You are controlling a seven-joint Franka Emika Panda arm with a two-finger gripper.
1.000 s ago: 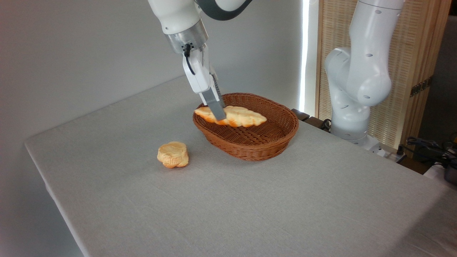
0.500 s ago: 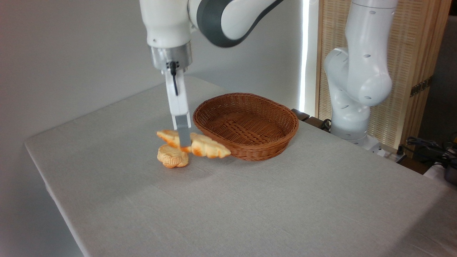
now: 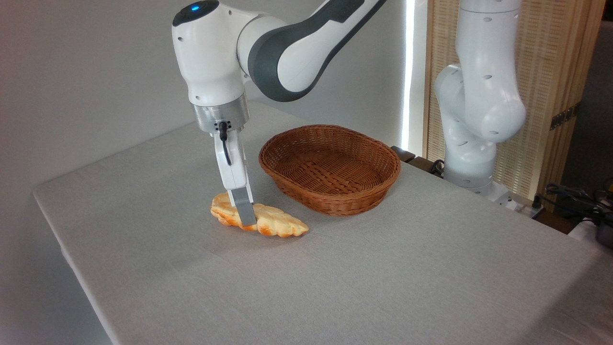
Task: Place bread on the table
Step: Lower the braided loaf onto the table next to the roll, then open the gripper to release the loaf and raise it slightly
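Observation:
The bread [image 3: 280,224], a long flat golden loaf with browner edges, lies low at the grey table [image 3: 364,282], left of the basket. Its right end looks to touch the cloth. My gripper [image 3: 246,218] comes down from above and is part open around the loaf near its left half; only the near grey finger shows. The loaf's left end sits over the small round bun [image 3: 221,211], which is mostly covered, so I cannot tell how much of the loaf rests on it.
A brown oval wicker basket [image 3: 339,203] stands empty just right of the bread. The arm's white base [image 3: 479,120] rises at the table's far right edge, with cables beside it. The table's left edge is well away from the bun.
The gripper carried the bread out of the basket, leftward and down, until it reached the table beside and over the bun. The basket now holds nothing.

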